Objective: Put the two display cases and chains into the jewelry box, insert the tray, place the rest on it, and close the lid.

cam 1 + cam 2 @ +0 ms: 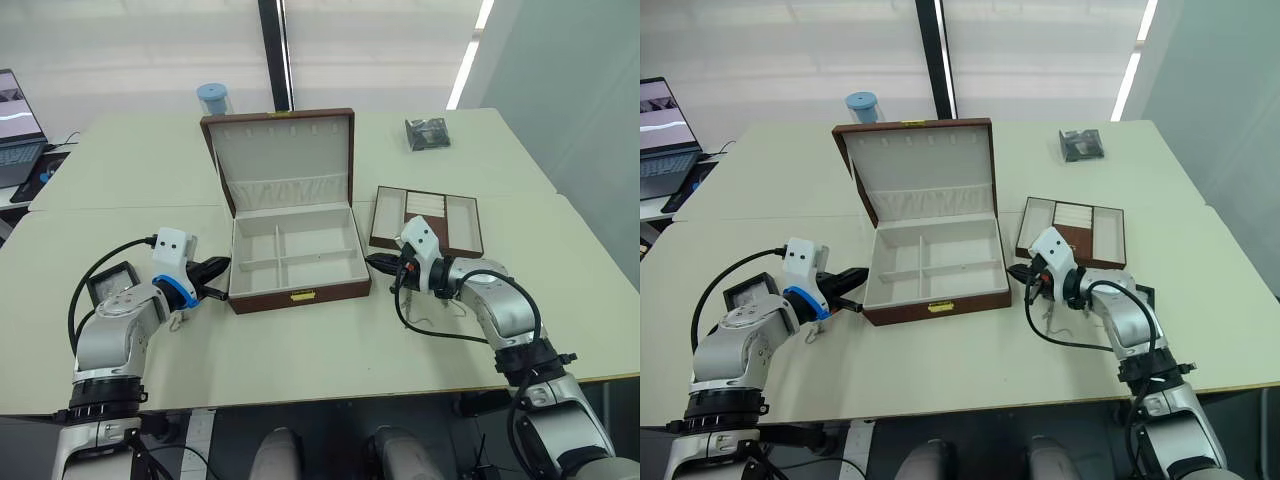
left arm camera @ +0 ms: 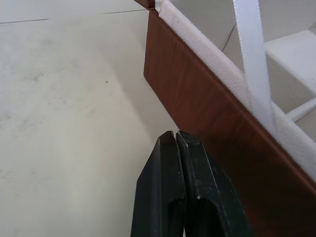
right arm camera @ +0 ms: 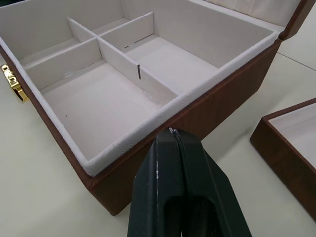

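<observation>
On table [image 1: 300,350]: jewelry box [image 1: 296,260] long axis crosswise, clasp toward robot, lid [image 1: 282,155] upright.

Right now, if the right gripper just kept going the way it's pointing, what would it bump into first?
Most likely the jewelry box. The right gripper, fingers shut, points at the box's near corner, about level with its cream rim. Depth is hard to judge; slightly higher, it might clear the rim and pass over the empty compartments.

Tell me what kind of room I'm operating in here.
Probably an office or lab: pale rectangular tables pushed together, an open laptop on a side desk, and daylight showing through gaps beside the window blinds behind. The reddish-brown wooden jewelry box sits open.
</observation>
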